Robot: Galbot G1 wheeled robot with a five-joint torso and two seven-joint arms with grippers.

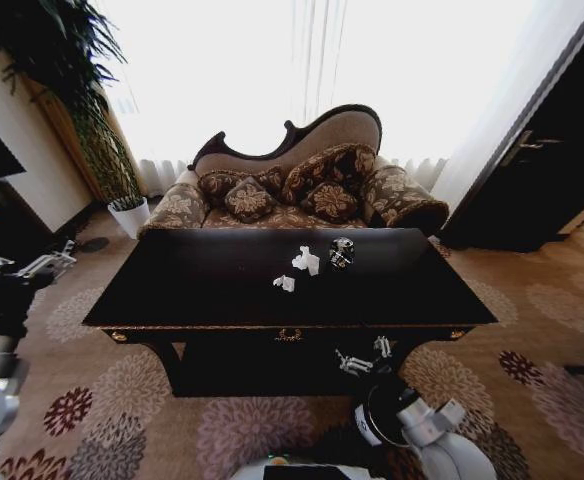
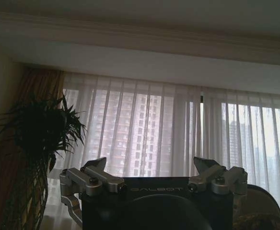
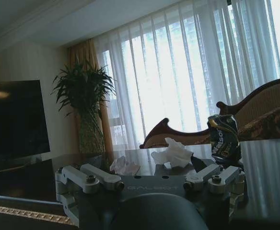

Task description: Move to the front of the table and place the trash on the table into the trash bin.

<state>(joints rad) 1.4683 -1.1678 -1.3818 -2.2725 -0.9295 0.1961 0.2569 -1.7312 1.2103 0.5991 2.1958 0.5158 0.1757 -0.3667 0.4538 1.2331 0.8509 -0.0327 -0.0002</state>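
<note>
Trash [image 1: 306, 261] lies on the table [image 1: 202, 290] before a sofa [image 1: 312, 190]; both claws open, right claw [image 1: 364, 358] at the near edge.

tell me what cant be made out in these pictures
- Dark maroon round trash bin, head view: partly covered by the right arm; its label cannot be read.
- Crumpled black-and-white can, right wrist view: lettering too small to read in full.
- Smaller white tissue lump, right wrist view: lower part hidden behind the right pincer.
- Glossy black-brown wooden table, head view: far legs hidden by its top.
- Left pincer, left wrist view: faces the curtains, open.
</note>
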